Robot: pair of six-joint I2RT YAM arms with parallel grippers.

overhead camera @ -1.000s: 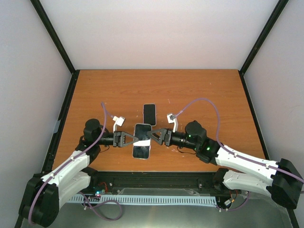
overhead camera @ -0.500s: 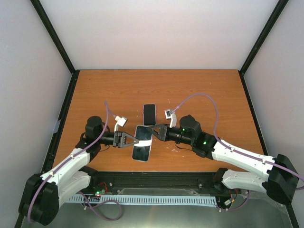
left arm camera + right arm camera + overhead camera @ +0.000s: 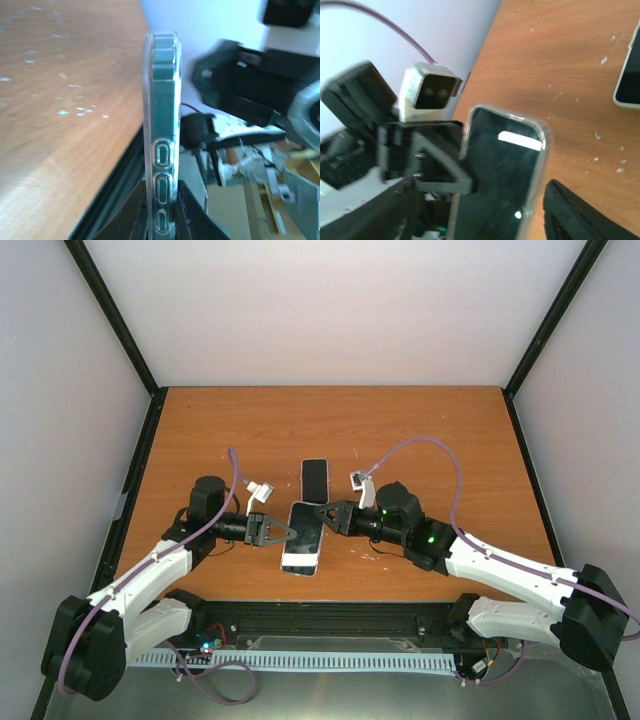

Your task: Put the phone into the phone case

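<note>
My left gripper is shut on the left long edge of a clear phone case and holds it above the table's near middle. In the left wrist view the case stands edge-on between my fingertips, and a teal edge shows through its side. My right gripper is open at the case's far right edge. In the right wrist view a dark glossy face fills the case, which lies between my spread fingers. A dark phone with a pale rim lies flat on the table just beyond and shows in the right wrist view.
The orange table is walled by a black frame with pale panels on three sides. Purple cables loop over both arms. A black rail runs along the table's near edge.
My left gripper has lowered the case a little, turning it slightly. My right gripper has shifted left and further away, to the case's far right edge.
</note>
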